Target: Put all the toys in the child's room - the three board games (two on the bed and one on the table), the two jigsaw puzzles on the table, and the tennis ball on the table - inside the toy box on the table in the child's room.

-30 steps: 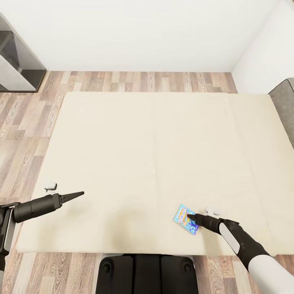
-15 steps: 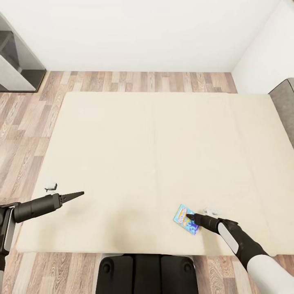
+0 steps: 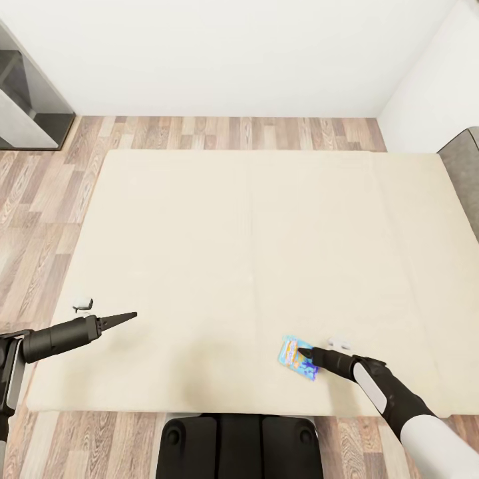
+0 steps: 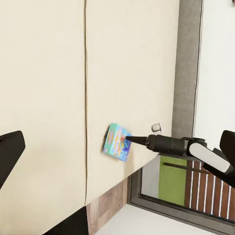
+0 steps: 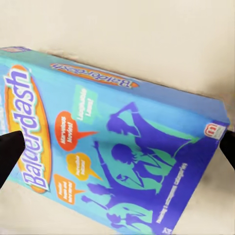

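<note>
- Since half a second ago, the small blue board game [image 3: 296, 357] has shifted a little to the left on the bed [image 3: 253, 226], and the right gripper [image 3: 301, 350] has moved with it.
- It lies flat on the cream cover, near the bed's near edge and right of centre; its lid reads "Balderdash" in the right wrist view [image 5: 112, 147].
- The right gripper's dark tip rests over the box's right part. In the right wrist view its two fingertips [image 5: 10, 154] stand apart at either side of the box, jaws spread wide, not clamped on it.
- The left gripper [image 3: 130, 315] hovers above the bed's near left part, well apart from the box, holding nothing; its fingers stand wide apart.
- A small white part of the right gripper's mount shows just right of the box.
- Wood-plank floor [image 3: 40, 193] surrounds the bed.
</note>
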You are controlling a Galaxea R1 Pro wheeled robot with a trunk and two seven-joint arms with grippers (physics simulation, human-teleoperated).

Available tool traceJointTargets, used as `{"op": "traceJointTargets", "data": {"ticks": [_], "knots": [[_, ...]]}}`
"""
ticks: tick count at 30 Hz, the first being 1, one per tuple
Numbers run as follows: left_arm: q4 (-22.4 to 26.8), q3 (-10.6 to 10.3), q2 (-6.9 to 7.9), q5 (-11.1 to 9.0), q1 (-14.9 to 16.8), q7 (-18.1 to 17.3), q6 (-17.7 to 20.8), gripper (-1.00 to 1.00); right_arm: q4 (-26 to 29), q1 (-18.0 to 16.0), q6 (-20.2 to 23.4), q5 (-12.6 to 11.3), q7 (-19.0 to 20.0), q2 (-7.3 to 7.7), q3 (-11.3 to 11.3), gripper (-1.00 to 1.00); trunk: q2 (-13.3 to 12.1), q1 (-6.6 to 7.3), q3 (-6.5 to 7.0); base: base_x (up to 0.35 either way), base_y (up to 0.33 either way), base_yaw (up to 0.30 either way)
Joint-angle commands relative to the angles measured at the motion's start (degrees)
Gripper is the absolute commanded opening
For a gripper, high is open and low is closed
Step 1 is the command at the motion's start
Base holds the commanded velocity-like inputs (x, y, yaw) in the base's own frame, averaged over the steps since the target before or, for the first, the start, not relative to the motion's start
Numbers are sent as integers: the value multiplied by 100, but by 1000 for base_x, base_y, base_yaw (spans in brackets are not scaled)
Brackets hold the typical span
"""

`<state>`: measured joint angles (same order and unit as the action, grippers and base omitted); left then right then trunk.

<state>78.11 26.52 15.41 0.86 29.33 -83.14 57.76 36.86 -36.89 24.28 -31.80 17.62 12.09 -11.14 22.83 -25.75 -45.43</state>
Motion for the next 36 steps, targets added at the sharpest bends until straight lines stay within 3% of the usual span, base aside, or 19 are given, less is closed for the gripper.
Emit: {"op": "traceJointTargets", "data": {"ticks": [1, 10, 18, 36], "knots": [[2, 3, -1, 10, 2, -27, 60, 100, 6, -2, 22, -28, 29, -3, -20, 100, 9, -3, -6, 0, 0, 0], [2, 3, 5, 10, 2, -27, 60, 100, 6, -2, 54, -33, 83, -21, -36, 100, 9, -3, -6, 0, 0, 0], [2, 3, 6, 10, 2, -27, 60, 100, 6, -5, 59, -45, 84, -29, -253, 100, 9, -3, -6, 0, 0, 0], [2, 3, 6, 10, 2, -27, 60, 100, 6, -11, 67, -51, 108, -144, -284, 100, 9, -3, -6, 0, 0, 0]]}}
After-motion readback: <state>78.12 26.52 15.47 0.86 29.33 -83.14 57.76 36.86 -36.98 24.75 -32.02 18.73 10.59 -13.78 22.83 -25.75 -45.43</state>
